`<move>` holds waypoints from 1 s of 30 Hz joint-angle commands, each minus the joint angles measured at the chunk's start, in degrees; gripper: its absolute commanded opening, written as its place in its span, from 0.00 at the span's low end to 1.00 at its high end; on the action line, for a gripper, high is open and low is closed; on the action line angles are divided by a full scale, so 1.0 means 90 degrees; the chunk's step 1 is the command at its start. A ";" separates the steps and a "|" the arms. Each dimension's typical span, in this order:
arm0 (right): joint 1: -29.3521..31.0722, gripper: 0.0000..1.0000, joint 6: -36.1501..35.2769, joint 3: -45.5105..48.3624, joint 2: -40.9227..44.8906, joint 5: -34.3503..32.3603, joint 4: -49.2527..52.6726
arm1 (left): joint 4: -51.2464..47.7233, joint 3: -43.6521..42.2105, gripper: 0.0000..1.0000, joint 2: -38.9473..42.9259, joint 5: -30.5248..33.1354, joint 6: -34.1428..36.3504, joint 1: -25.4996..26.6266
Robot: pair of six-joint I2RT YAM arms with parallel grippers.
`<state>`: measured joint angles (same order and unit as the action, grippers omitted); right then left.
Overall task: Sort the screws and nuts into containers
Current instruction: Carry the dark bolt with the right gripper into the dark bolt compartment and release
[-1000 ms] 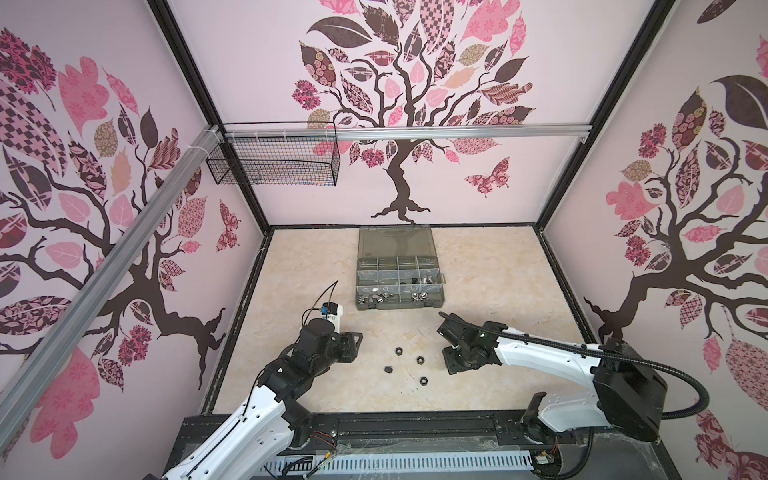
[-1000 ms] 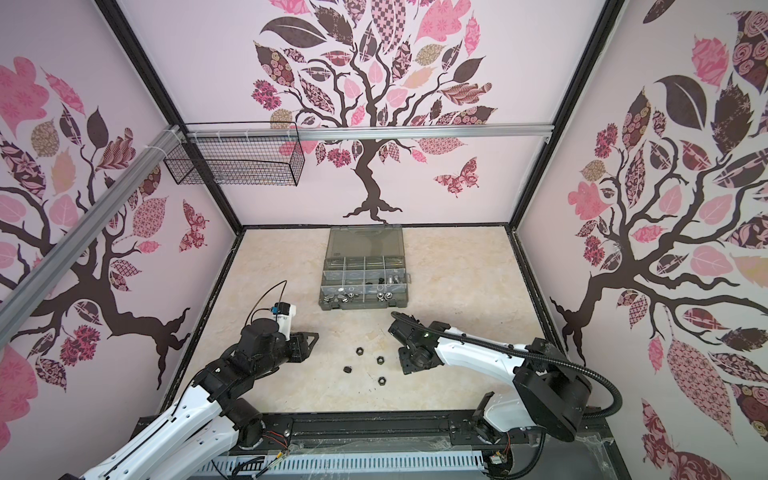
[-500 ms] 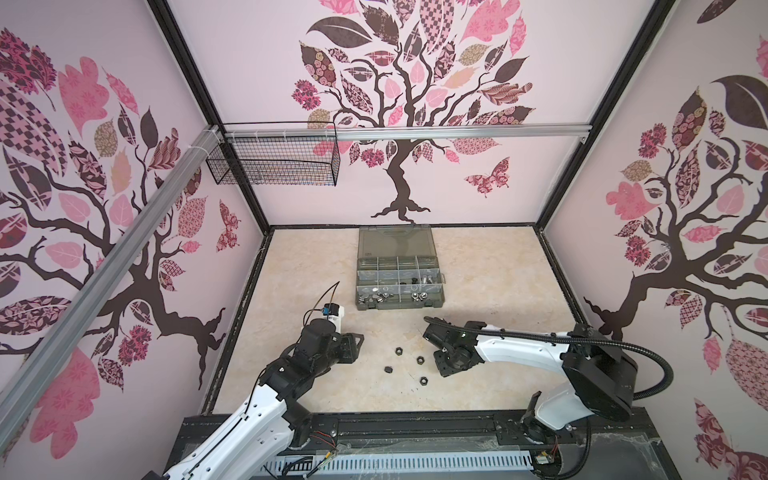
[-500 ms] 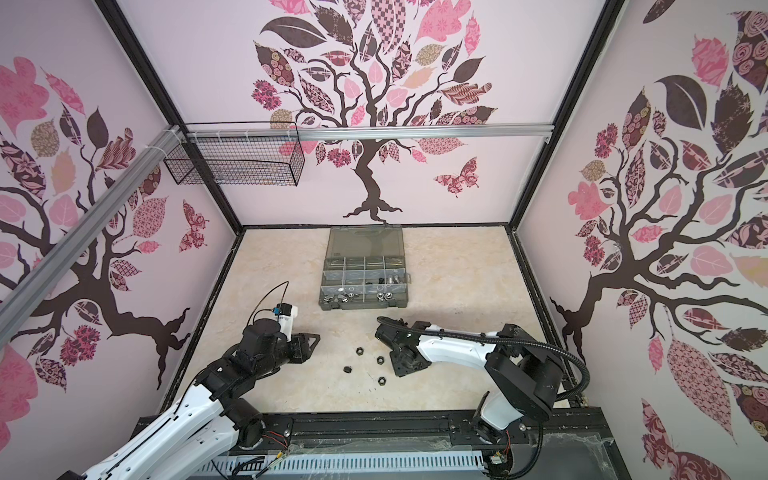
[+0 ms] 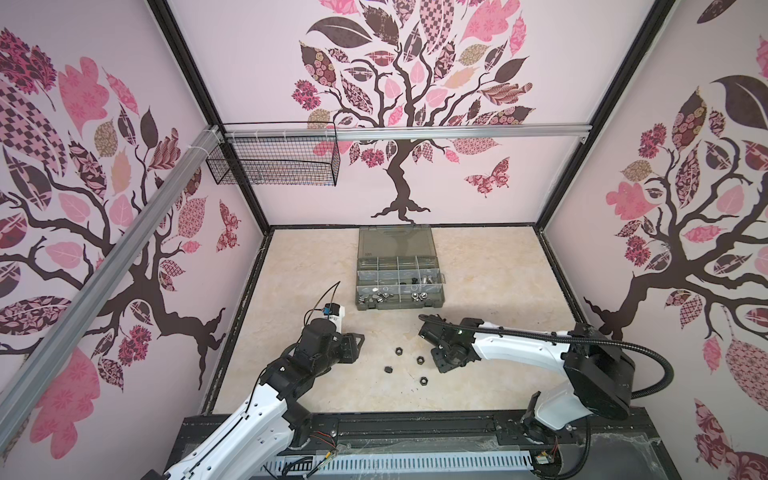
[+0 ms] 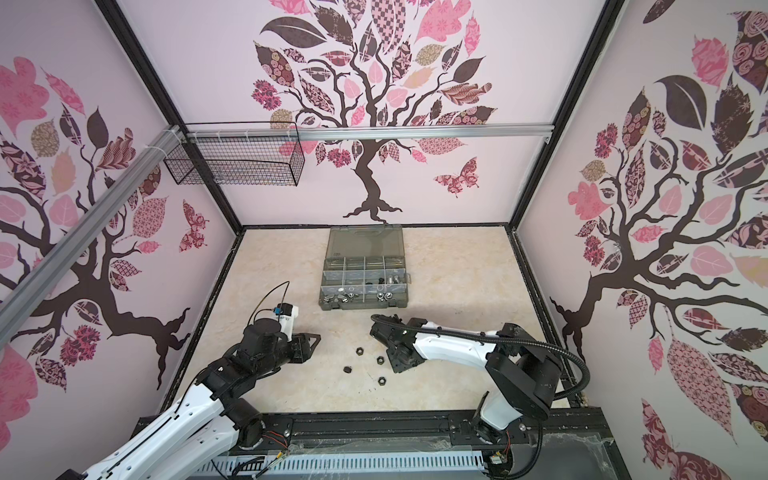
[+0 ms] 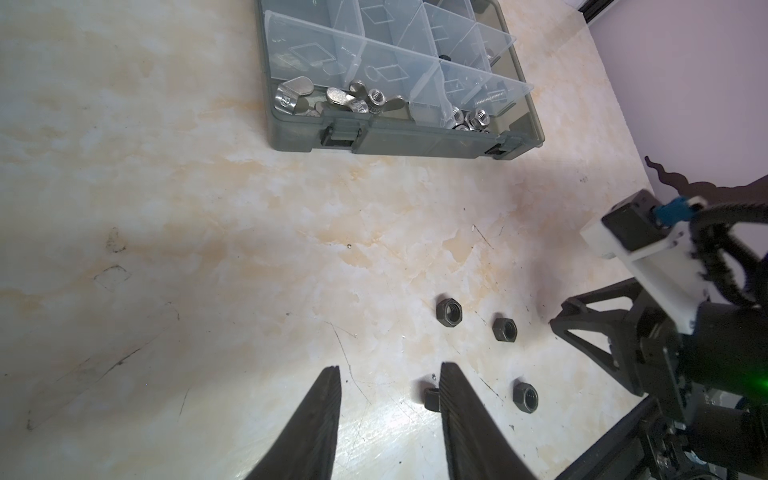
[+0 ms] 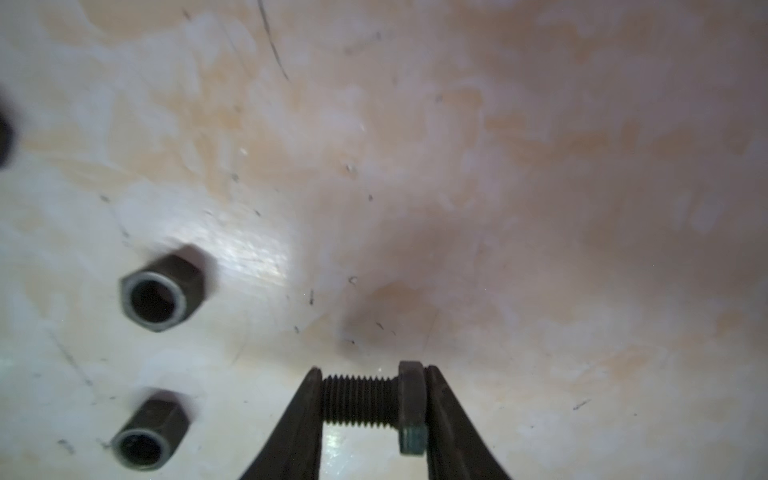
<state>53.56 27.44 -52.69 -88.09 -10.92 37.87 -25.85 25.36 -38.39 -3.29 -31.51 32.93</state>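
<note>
Black screw clamped end to end between right gripper fingers; left gripper spread apart

1. The table is a beige, marble-patterned surface marked with fine dark scratches.
2. An open smoky-grey organiser case sits at its back middle, with the lid lying flat behind.
3. Four black hex nuts lie loose in front of the case, apart from one another.
</note>
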 commanded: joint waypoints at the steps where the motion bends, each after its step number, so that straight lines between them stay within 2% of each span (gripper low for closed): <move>1: -0.0442 0.35 -0.1106 -0.1004 0.0214 -0.0512 0.0079 | 0.0016 -0.0149 0.43 0.0113 -0.0026 0.0006 0.0014; 6: -0.0986 0.34 -0.2846 -0.1757 -0.0053 -0.0748 -0.1150 | -0.0015 -0.0173 0.43 0.0183 -0.0025 -0.0020 0.0049; 13: -0.1571 0.31 -0.4579 -0.2726 -0.1398 -0.0161 -0.2558 | -0.0065 -0.0182 0.42 0.0252 -0.0059 -0.0131 0.0157; 21: -0.1910 0.32 -0.5168 -0.3438 -0.2768 0.0292 -0.2936 | -0.0127 -0.0211 0.42 0.0301 0.0099 -0.0260 0.0417; 30: -0.2006 0.35 -0.5482 -0.3862 -0.3368 0.0552 -0.3014 | -0.0092 -0.0228 0.42 0.0141 0.0285 -0.0408 0.0698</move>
<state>35.48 -20.14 -84.88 -116.27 -7.64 12.10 -26.72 25.26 -37.04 -1.80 -34.52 38.81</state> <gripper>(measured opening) 0.377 0.423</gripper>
